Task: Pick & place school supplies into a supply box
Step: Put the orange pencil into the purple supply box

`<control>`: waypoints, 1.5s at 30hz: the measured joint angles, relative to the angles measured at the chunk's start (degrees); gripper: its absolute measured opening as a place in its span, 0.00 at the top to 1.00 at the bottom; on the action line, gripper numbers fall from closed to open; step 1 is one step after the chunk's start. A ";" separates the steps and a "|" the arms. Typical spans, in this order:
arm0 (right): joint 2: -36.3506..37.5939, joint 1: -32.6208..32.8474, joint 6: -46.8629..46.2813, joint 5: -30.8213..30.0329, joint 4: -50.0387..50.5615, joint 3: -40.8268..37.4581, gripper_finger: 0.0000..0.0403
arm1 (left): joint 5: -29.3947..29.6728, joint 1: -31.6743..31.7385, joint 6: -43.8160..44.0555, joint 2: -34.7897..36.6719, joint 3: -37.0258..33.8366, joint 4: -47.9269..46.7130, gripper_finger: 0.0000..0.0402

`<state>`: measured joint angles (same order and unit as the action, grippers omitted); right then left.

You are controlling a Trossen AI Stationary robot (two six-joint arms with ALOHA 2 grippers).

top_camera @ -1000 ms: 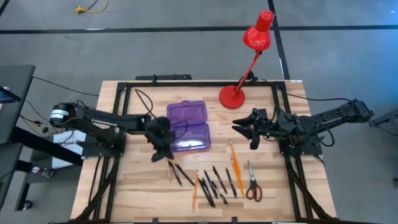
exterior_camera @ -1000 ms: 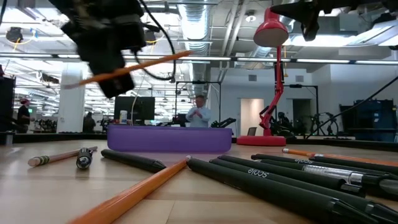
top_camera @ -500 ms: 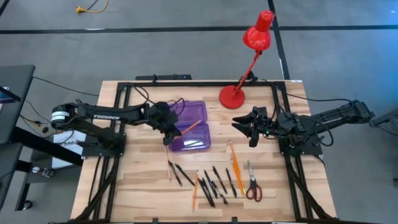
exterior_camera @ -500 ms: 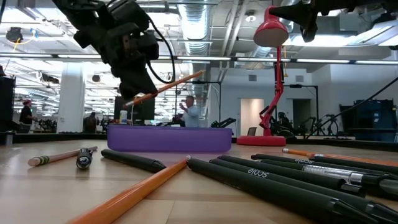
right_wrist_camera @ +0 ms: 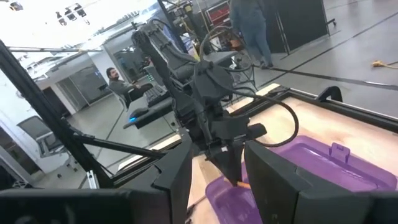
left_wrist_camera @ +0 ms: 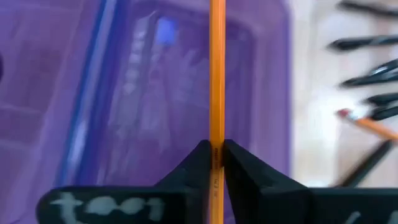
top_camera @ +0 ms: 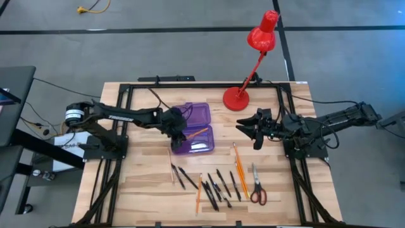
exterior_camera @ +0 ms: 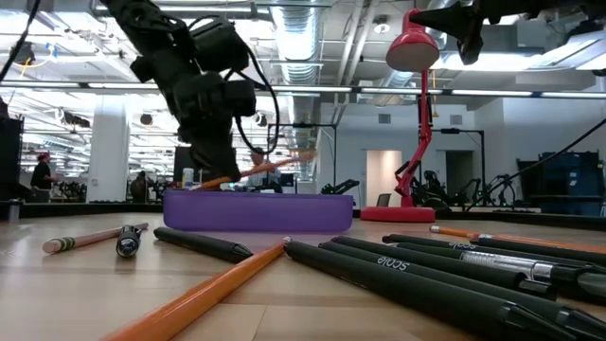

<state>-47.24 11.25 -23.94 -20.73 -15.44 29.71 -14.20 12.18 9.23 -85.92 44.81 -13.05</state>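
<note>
Left pincer (top_camera: pixel 179 134): over the near tray of the translucent purple plastic supply box (top_camera: pixel 201 147), its dark fingers (left_wrist_camera: pixel 200 163) closed narrow on a thin orange wooden pencil (top_camera: pixel 196 131). The left wrist view shows the shaft clamped between the two pads. Pencil's long axis: slanting across the tray, free end raised toward the box's far right; in the low view it hangs tilted just above the purple wall, lower end at the rim. Judged step: the release, with the box directly under the pincer, so the pencil needs only a drop, though its slant could leave one end resting on the wall.

Right pincer (top_camera: pixel 252 131): waiting, raised beside the base of the red metal desk lamp (top_camera: pixel 236 99), fingers standing part open and holding nothing.

Remaining supplies on the wooden tabletop (top_camera: pixel 145 183), near side of the box: slim black pens (top_camera: pixel 215 185) in a loose fan, further orange pencils (top_camera: pixel 239 163), small red-handled scissors (top_camera: pixel 257 187) rightmost. The scissors and right-hand pencils lie closer to the right arm.
</note>
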 joint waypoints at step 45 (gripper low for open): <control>-38.76 2.12 -48.00 13.34 42.22 12.73 0.72 | 28.07 -22.85 10.60 24.33 16.93 -38.73 0.74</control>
<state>-86.01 13.37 -71.94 -7.39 26.77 42.44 13.88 -10.68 19.83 -61.59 61.73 -51.78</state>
